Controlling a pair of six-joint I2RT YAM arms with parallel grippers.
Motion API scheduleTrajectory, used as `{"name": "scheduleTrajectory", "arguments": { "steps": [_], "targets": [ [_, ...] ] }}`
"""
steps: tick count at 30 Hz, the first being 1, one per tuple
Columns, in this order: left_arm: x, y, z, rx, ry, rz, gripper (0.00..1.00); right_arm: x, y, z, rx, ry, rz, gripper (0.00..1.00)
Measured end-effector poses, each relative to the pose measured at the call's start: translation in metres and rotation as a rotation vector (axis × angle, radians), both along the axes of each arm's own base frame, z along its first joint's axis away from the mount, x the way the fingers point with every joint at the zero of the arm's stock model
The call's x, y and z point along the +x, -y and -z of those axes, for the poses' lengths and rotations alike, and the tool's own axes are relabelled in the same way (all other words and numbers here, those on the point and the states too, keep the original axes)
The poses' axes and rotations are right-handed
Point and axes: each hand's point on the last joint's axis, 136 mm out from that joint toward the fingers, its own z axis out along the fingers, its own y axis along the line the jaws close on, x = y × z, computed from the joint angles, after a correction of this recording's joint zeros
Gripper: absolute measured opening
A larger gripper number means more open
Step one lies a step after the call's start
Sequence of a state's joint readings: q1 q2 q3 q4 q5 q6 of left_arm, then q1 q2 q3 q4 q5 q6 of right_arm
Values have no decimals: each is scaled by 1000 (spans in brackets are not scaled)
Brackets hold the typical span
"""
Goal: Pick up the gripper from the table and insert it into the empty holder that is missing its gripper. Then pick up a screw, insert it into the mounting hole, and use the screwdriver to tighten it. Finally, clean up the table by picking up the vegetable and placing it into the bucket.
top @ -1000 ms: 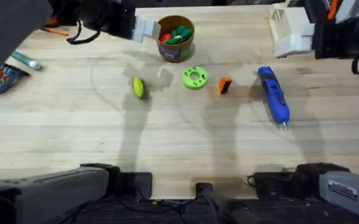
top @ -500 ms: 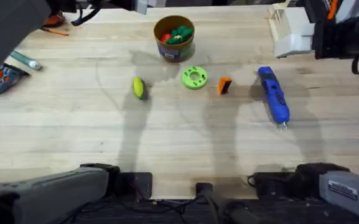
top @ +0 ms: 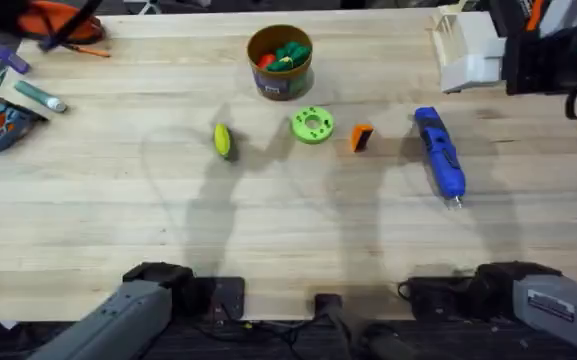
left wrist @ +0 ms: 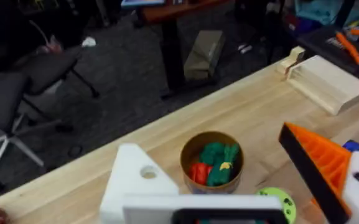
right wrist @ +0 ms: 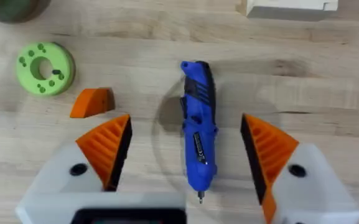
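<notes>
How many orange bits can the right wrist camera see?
3. Two ribbed pads on the right gripper flank the screwdriver; the loose gripper finger lies on the table beside the green ring disc.

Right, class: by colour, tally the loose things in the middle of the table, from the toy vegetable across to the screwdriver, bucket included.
Yellow: 2 (vegetable, ochre bucket)
Green: 1 (ring disc)
Orange: 1 (ribbed finger)
Blue: 1 (screwdriver)
Total: 5
</notes>
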State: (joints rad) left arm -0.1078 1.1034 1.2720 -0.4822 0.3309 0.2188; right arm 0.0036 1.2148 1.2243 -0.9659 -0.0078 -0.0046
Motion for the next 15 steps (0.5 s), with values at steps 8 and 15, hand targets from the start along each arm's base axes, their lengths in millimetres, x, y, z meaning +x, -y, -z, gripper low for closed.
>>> {"name": "scheduleTrajectory", "arguments": {
  "steps": [8,15],
  "targets": [
    [-41,0,18,-17,121,27,985,0,0,0,0,0,0,991],
    [-79,-1,64,-42,341,47,985,0,0,0,0,0,0,992]
  ]
}}
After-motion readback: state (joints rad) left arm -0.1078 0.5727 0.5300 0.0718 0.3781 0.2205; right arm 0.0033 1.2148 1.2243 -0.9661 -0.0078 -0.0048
